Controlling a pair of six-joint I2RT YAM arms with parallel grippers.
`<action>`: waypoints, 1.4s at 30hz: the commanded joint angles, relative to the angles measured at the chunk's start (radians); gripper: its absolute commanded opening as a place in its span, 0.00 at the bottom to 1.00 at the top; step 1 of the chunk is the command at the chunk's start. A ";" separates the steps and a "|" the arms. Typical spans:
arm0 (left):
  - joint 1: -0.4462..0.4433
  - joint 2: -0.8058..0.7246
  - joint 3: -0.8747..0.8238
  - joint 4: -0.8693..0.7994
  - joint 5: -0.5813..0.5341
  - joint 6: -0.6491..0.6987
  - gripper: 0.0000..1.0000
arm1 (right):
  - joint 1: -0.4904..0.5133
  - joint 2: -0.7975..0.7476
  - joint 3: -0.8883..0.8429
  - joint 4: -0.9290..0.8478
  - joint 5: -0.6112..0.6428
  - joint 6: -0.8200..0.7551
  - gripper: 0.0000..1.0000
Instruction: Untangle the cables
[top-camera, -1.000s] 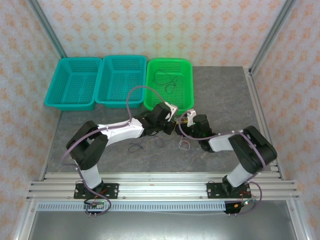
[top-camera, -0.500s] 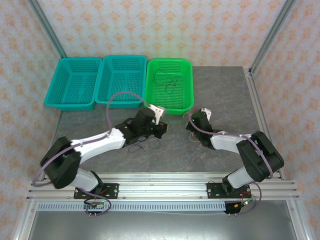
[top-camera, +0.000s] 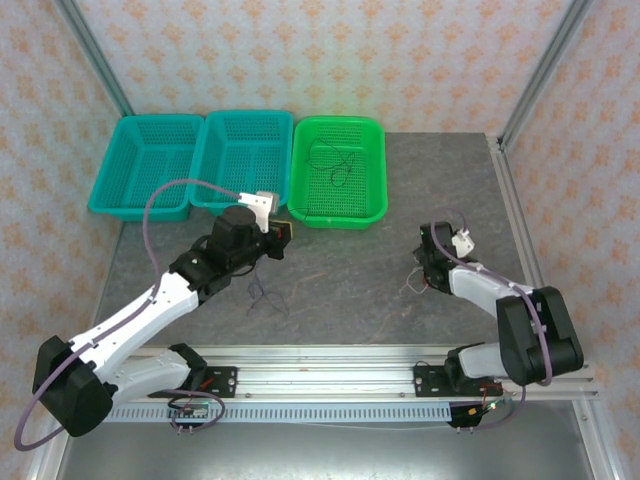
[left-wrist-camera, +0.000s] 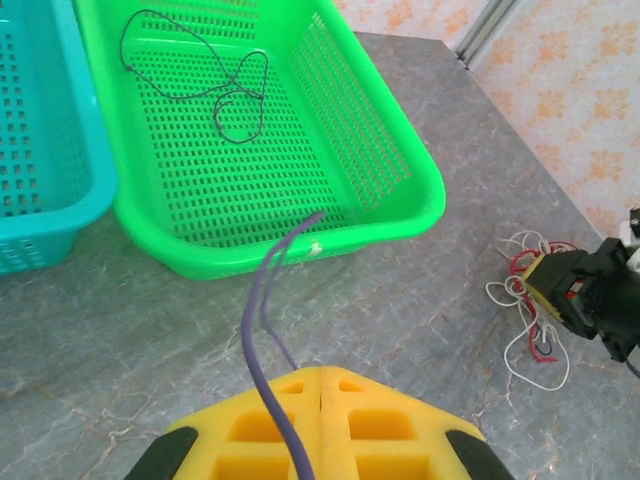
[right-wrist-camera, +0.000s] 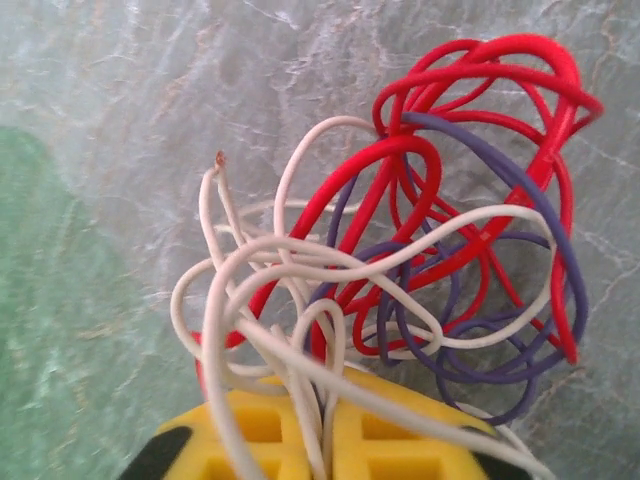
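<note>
One thin floppy purple wire (left-wrist-camera: 248, 320) is pinched in the closed left tool (left-wrist-camera: 320, 378), well apart from the red, white and purple wire knot (right-wrist-camera: 420, 260) clamped in the right tool (right-wrist-camera: 320, 405) on the grey counter (top-camera: 350, 290); depositing the separate wire is judged next.

A green basket (top-camera: 338, 121) sits beside two teal baskets (top-camera: 147, 118) (one row) on the grey marbled table (top-camera: 440, 190).

no text, label, brand, number or sign can be read in any of these views.
</note>
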 joint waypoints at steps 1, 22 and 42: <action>0.004 -0.016 0.113 -0.048 0.033 -0.010 0.00 | 0.001 -0.051 0.019 -0.006 -0.072 -0.075 0.29; 0.082 0.627 1.446 -0.195 -0.022 0.191 0.00 | 0.002 -0.480 0.073 -0.178 -0.070 -0.130 0.80; 0.192 1.227 1.930 -0.070 0.053 0.134 0.00 | 0.002 -0.497 0.055 -0.188 -0.099 -0.121 0.80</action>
